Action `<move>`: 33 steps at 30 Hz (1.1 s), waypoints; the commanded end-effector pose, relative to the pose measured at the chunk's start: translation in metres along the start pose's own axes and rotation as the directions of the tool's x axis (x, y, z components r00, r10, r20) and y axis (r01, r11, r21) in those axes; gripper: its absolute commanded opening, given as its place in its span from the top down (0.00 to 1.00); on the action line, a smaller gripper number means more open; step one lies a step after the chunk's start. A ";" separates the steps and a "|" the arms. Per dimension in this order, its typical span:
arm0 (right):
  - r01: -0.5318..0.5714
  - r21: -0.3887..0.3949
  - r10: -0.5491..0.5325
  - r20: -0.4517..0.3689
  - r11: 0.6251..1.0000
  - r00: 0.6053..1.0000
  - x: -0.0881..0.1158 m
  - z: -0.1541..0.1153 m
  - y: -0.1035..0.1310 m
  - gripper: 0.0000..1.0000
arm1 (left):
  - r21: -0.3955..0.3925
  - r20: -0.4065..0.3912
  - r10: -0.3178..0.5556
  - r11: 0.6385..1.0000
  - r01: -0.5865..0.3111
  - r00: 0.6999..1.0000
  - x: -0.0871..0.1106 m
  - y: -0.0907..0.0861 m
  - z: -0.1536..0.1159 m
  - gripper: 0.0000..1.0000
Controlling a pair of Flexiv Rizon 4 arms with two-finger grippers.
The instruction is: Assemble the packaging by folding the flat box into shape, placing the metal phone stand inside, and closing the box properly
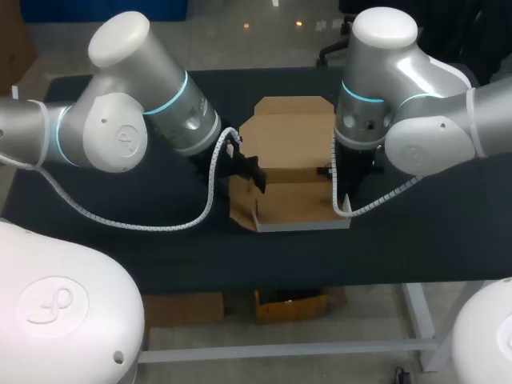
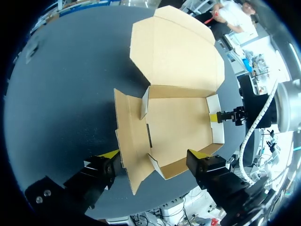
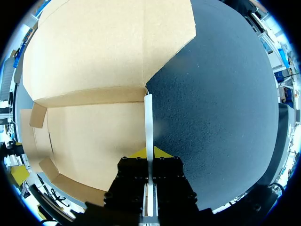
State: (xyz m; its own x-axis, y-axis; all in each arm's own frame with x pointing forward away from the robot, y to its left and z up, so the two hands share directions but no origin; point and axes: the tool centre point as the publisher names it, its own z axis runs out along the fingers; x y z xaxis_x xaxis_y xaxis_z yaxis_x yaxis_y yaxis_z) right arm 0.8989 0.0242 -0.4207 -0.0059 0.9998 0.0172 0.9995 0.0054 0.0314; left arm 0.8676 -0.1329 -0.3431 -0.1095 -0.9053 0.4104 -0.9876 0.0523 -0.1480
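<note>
A brown cardboard box (image 1: 292, 200) lies partly folded at the table's middle, its lid (image 1: 288, 132) flat toward the far side. My left gripper (image 1: 246, 170) hovers over the box's left side. In the left wrist view this gripper (image 2: 155, 157) is open wide, with the splayed left flap (image 2: 131, 155) and the front left corner under and between its fingers. My right gripper (image 1: 330, 178) is at the box's right side. In the right wrist view it (image 3: 149, 153) is shut on the upright right side wall (image 3: 148, 122). From the left wrist view the right gripper (image 2: 221, 117) shows on that wall.
The black table (image 1: 96, 240) spreads out on both sides of the box. A white cable (image 1: 184, 220) loops from my left arm over the table's left front. The front edge of the box (image 1: 300, 226) stands up as a low wall.
</note>
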 end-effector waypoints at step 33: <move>0.000 0.001 0.000 0.001 1.000 1.000 0.000 0.000 0.000 1.00 | 0.017 -0.373 -0.047 0.998 0.057 0.927 -0.093 0.004 -0.005 0.57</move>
State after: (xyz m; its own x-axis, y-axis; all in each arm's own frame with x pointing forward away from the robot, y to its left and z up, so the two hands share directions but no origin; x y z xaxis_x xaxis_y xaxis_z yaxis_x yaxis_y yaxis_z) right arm 0.8989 0.0242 -0.4207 -0.0059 0.9998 0.0171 0.9995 0.0054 0.0314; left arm 0.8713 -0.0457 -0.3695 -0.0926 -0.7072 0.7009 -0.9905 -0.0065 -0.1374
